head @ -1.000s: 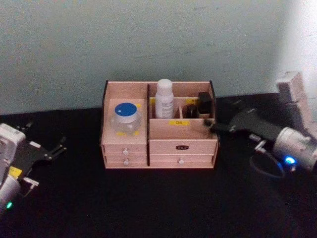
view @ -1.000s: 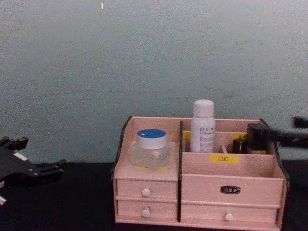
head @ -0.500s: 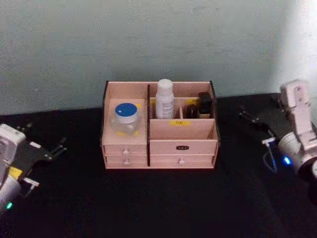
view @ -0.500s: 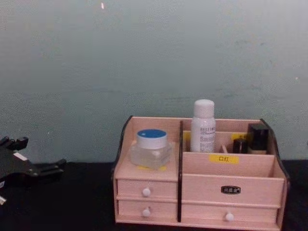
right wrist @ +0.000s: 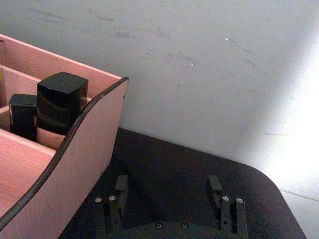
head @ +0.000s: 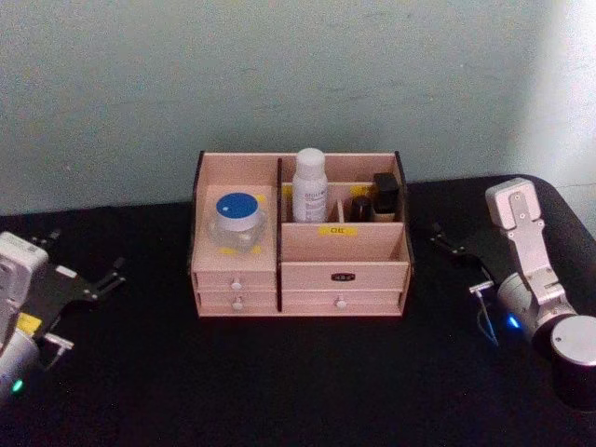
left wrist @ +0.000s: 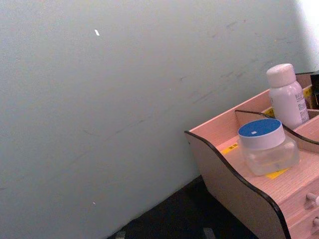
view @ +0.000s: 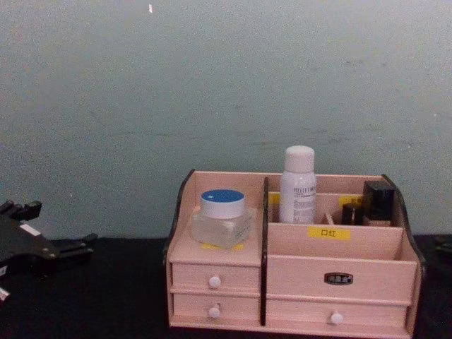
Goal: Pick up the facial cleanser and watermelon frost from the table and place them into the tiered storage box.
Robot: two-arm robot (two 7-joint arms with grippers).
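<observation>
Black table (head: pixel 298 382): storage box (head: pixel 343 258) ctr; R gripper (right wrist: pixel 169 199) jaws apart.

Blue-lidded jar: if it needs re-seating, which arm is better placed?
Probably left. The blue-lidded jar sits in the tiered storage box left section, nearest the open left gripper; right gripper is across the box.

Tiered storage box (head: pixel 298 279) at table (head: pixel 279 391) centre, back near wall (head: pixel 279 74). Jar (head: pixel 237 220) on box's left shelf, above left drawers. Bottle (head: pixel 309 186) upright in rear compartment just right of centre divider. Two small containers (head: pixel 374 197) in rear right compartment, right of bottle, smaller one left of taller one. Left gripper (head: pixel 88 289) above table well left of box. Right gripper (head: pixel 456 250) above table right of box, apart from it.
</observation>
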